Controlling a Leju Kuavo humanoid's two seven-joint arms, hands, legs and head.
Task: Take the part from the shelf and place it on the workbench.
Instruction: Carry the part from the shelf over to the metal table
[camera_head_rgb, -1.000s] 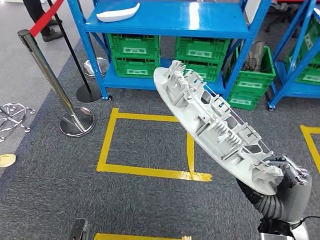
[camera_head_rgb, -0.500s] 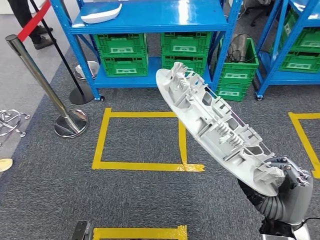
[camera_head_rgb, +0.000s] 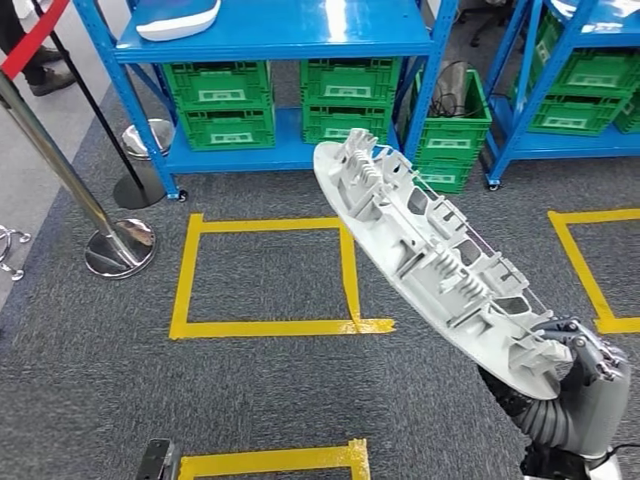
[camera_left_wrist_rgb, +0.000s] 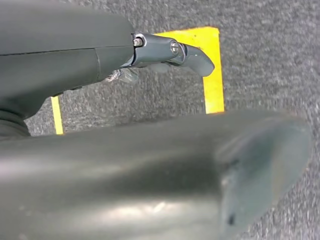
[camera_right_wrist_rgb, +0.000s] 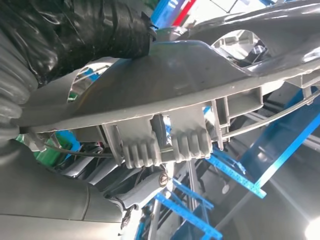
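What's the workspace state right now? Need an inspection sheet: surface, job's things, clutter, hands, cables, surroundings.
Surface: grey carpet with yellow tape squares; no workbench seen.
Job's things: long grey part, ribbed side up, tilted, held at one end; a white part lies on the blue shelf.
Clutter: green crates under the shelf.
Hands: right hand grips the grey part; left hand holds nothing, fingers unclear.
Cables: dark coil in a crate.
Surroundings: chrome stanchions, red belt, a person's shoe.
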